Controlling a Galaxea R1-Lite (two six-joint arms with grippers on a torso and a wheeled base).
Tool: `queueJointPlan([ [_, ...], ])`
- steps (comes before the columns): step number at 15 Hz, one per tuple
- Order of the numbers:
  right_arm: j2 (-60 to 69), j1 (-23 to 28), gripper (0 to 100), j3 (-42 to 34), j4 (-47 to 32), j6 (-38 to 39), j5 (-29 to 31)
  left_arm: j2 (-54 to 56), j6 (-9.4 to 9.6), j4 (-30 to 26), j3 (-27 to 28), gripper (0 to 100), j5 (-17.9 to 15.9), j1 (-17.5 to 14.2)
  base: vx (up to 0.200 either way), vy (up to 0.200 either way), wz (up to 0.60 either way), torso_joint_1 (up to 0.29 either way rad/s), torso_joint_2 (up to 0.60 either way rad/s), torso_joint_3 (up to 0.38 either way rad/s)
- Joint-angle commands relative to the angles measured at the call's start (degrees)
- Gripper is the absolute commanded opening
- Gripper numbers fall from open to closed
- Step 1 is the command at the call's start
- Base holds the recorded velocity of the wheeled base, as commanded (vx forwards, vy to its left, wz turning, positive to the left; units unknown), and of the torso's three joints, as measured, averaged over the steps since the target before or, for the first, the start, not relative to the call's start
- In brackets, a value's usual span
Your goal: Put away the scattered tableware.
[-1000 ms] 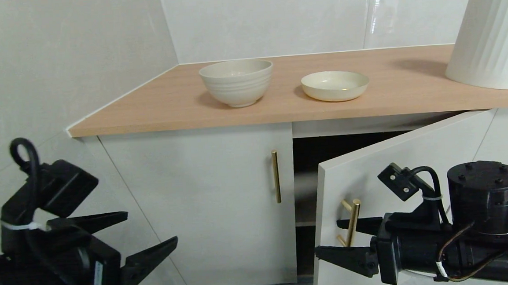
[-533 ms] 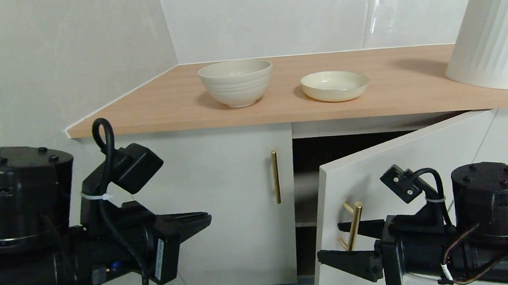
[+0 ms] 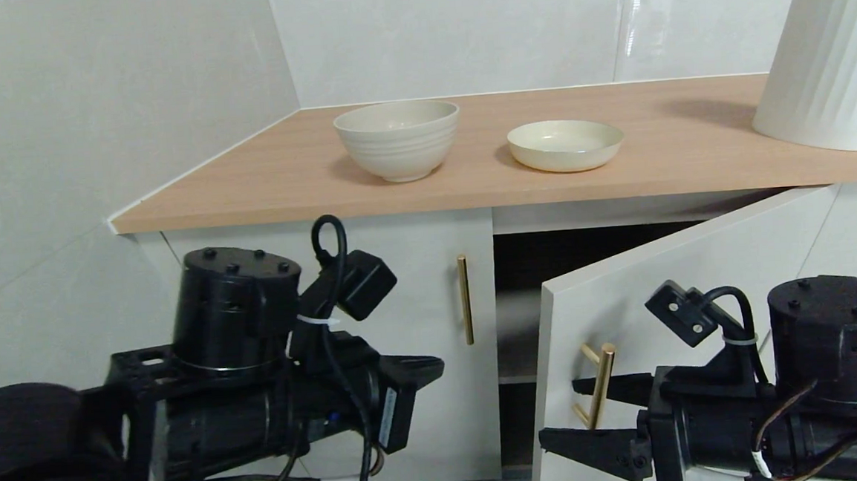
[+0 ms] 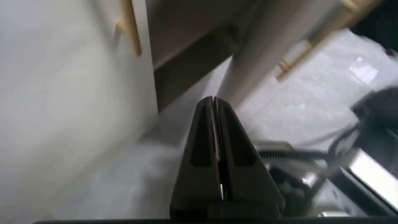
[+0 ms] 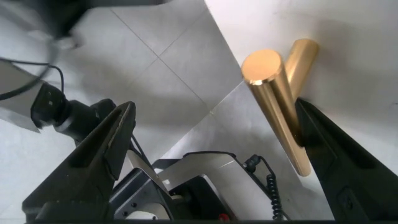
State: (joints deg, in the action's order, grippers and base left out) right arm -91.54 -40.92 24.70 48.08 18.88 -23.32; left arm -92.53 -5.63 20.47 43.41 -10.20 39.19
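Swinging in from the left, the left gripper [image 3: 432,364] now sits low before the closed door [image 3: 421,241], its fingers pressed together. Beside it the right gripper [image 3: 564,413] straddles the gold handle [image 3: 599,382] of the half-open door [image 3: 661,271], fingers spread, not clamping. I'd judge the cupboard is being opened; next, the left gripper should go on right, low, into the opening behind that door's edge. Up on the counter wait a ribbed cream bowl [image 3: 398,140] and, apart to its right, a shallow pale dish [image 3: 565,144], both upright and empty.
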Motion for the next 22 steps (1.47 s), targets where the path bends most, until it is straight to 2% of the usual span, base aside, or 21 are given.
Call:
queueJointPlan([
  [1, -0.04, 0.05, 100, -0.18, 0.17, -0.60, 0.03, -8.28, -1.84, 3.70, 3.26, 0, -0.26, 0.53, 0.000, 0.000, 0.00, 0.000, 0.00, 0.000],
  [3, 0.31, -0.03, 100, -0.35, 0.17, -0.78, 0.03, -11.54, -3.33, 6.51, 4.75, 0, -0.17, 1.68, 0.000, 0.000, 0.00, 0.000, 0.00, 0.000],
  [5, 0.75, -0.03, 100, -0.35, 0.17, -0.69, 0.03, -13.29, -3.33, 8.89, 6.60, 0, -0.26, 2.03, 0.000, 0.000, 0.00, 0.000, 0.00, 0.000],
  [11, 1.01, 0.14, 100, -0.18, 0.26, -0.69, 0.03, -17.42, -3.51, 8.98, 13.37, 0, -0.43, 5.63, 0.000, 0.000, 0.00, 0.000, 0.00, 0.000],
  [15, 0.92, 0.23, 100, -0.18, 0.26, -0.69, 0.12, -17.51, -4.48, 9.15, 13.45, 0, -1.49, 6.60, 0.000, 0.000, 0.00, 0.000, 0.00, 0.000],
  [17, 1.19, 0.32, 100, -0.09, 0.26, -0.69, 0.12, -17.60, -5.79, 11.17, 13.37, 0, -2.45, 6.77, 0.000, 0.000, 0.00, 0.000, 0.00, 0.000],
  [18, 1.89, 0.32, 100, -0.09, 0.26, -0.69, 0.21, -18.30, -7.64, 13.72, 13.28, 0, -2.63, 7.65, 0.000, 0.000, 0.00, 0.000, 0.00, 0.000],
  [22, 1.89, 2.08, 100, 0.09, 0.26, -0.69, 0.12, -19.71, -7.73, 15.74, 13.45, 0, -3.24, 8.09, 0.000, 0.000, 0.00, 0.000, 0.00, 0.000],
])
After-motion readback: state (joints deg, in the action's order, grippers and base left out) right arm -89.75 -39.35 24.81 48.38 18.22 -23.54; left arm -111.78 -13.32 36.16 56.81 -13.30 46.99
